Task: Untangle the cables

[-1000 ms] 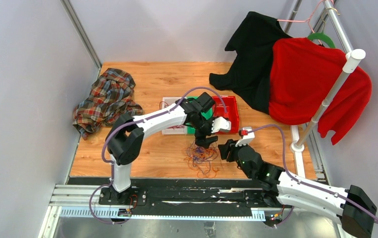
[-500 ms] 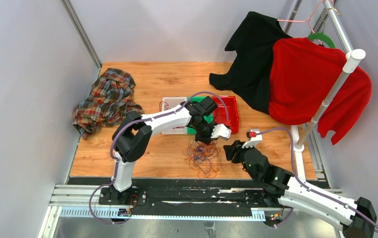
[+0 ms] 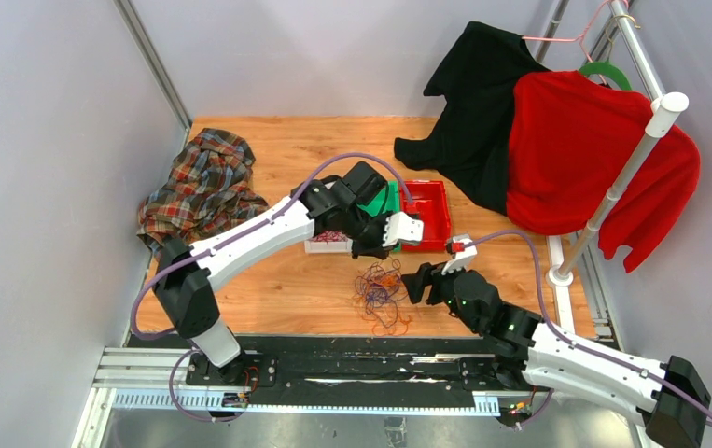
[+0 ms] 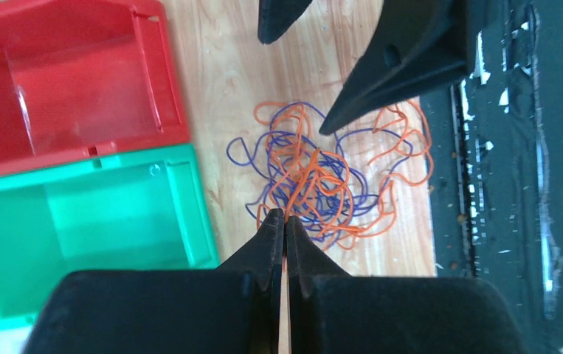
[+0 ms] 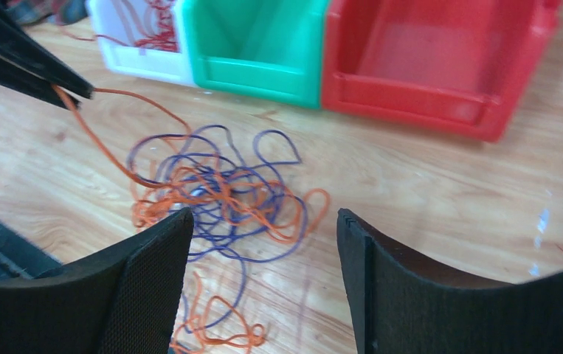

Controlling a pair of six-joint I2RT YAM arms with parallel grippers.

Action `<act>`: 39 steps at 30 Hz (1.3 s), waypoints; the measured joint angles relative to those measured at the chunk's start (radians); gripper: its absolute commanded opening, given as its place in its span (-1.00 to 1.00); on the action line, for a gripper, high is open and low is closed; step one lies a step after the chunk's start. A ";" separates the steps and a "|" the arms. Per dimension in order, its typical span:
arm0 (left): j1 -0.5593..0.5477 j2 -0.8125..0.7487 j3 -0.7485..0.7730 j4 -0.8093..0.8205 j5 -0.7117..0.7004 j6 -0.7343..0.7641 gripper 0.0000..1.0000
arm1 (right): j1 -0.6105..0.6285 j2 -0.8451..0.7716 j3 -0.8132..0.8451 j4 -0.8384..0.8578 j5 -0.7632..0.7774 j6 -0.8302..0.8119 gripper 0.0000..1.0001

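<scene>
While the cables (image 3: 382, 291) lay knotted on the table (image 3: 286, 289), step: extraction of one orange strand (image 5: 108, 147).
Left hand (image 4: 284, 221): pinched on that strand.
Right hand (image 5: 263, 214): spread wide over the cables.
Next: tangle probably needed pinning down.

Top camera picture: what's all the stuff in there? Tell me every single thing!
cable pile: several strands, orange and purple, tangled on the table in front of the bins
red cables: a few, red, in the white bin
bins: three, white bin, green bin, red bin, side by side
plaid shirt: one, checked, table's left edge
black garment: one, draped at the rack
red garment: one, hanging on the rack
rack: one, white, right side
hangers: two, pink hanger, green hanger, on the rack
table: one, wood
left hand: black, shut on an orange cable
right hand: black, open by the pile
</scene>
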 measured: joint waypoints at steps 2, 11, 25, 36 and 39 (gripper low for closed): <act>-0.003 -0.023 -0.001 -0.014 -0.010 -0.044 -0.99 | 0.000 0.019 0.029 0.026 -0.055 -0.027 0.43; -0.003 -0.162 0.021 -0.057 -0.060 -0.200 -0.99 | 0.000 0.006 0.056 0.186 -0.257 -0.129 0.45; -0.003 -0.195 0.240 -0.193 -0.016 -0.280 -0.99 | 0.000 0.388 0.209 0.441 -0.303 -0.187 0.30; -0.003 -0.203 0.593 -0.236 -0.018 -0.338 -0.99 | 0.000 0.670 0.142 0.676 -0.309 -0.103 0.03; -0.003 -0.201 0.701 -0.239 -0.052 -0.338 -0.99 | 0.010 0.689 0.074 0.700 -0.288 -0.082 0.01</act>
